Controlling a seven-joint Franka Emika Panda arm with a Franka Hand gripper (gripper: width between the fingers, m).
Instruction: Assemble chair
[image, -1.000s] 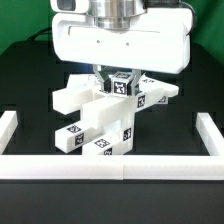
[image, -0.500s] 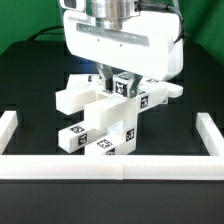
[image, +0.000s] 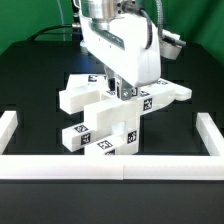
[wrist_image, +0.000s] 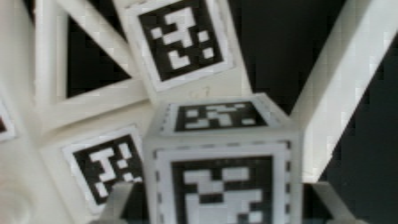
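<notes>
The chair (image: 108, 125) is a partly joined stack of white blocky parts with black-and-white tags, standing mid-table in the exterior view. My gripper (image: 119, 90) reaches down onto its top and is shut on an upright white leg (image: 125, 88) there. In the wrist view this leg (wrist_image: 221, 150) is a square tagged block between my two fingers (wrist_image: 121, 203), with my gripper (wrist_image: 224, 208) closed round it. Behind it lies the X-braced frame (wrist_image: 80, 95) with a tag on it. The leg's lower end and its joint are hidden.
A long low white border rail (image: 110, 166) runs along the front of the black table. Its side pieces stand at the exterior view's left (image: 8, 126) and right (image: 212, 132). The robot's wide white hand (image: 118, 45) hangs over the chair and hides its back parts.
My hand has turned about its upright axis, from broadside to slanted, still shut on the leg. The chair's stack has stayed in about the same place.
</notes>
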